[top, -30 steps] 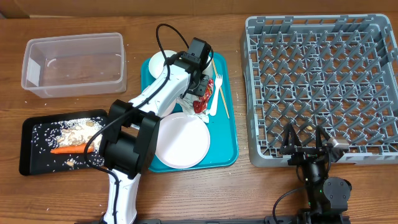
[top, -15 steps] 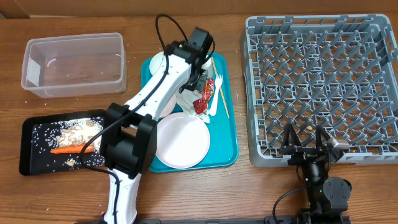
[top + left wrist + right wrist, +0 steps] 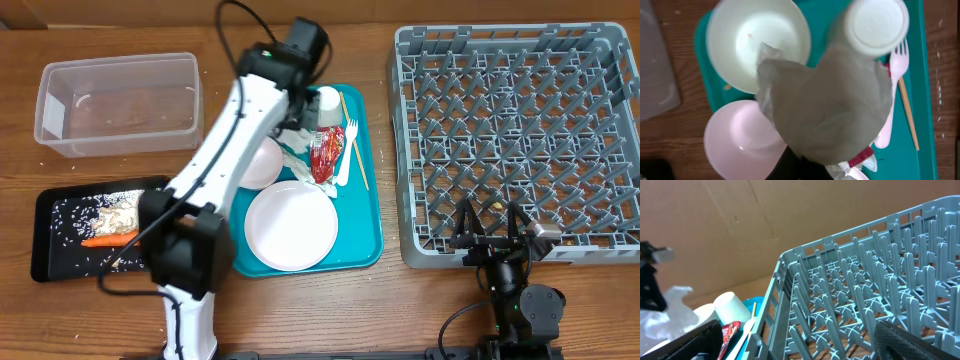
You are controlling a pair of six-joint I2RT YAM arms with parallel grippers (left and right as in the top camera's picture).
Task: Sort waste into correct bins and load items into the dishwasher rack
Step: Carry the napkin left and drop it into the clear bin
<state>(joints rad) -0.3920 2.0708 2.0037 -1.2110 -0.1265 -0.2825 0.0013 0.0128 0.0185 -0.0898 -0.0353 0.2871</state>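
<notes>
My left gripper (image 3: 303, 98) hangs over the far end of the teal tray (image 3: 365, 225), shut on a crumpled white napkin (image 3: 292, 140). In the left wrist view that napkin (image 3: 830, 110) dangles in front of the lens, hiding the fingertips. Under it sit a white bowl, a pink bowl, the small cup (image 3: 875, 25), the white fork (image 3: 897, 65), the chopstick (image 3: 907, 115) and a bit of red wrapper (image 3: 862, 159). From overhead the wrapper (image 3: 325, 155) and the round plate (image 3: 290, 225) lie on the tray. My right gripper (image 3: 490, 235) stands open at the front edge of the grey rack (image 3: 520, 140).
A clear tub (image 3: 118, 105) stands at the far left. In front of it a black tray (image 3: 50, 235) holds a carrot (image 3: 110, 240) and rice scraps. My left arm crosses over the tray's left side. In the right wrist view the rack's wall (image 3: 785, 295) is close ahead.
My left gripper closed on the napkin and rose toward the far left with it, which uncovered the nearer bowl. The right arm stayed still.
</notes>
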